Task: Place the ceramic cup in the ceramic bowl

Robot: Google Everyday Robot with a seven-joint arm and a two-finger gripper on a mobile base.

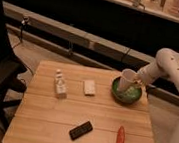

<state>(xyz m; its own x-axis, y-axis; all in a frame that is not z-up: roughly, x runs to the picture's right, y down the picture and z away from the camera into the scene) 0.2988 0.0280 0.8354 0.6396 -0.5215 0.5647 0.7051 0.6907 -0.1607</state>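
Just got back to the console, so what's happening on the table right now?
The arm reaches in from the right, and its gripper is releasing the cup, tilted, in the green bowl at the table's far right edge. The cup sits low at the bowl's rim. A small bottle-like figure, a white block, a dark flat object and a red one lie untouched on the table.
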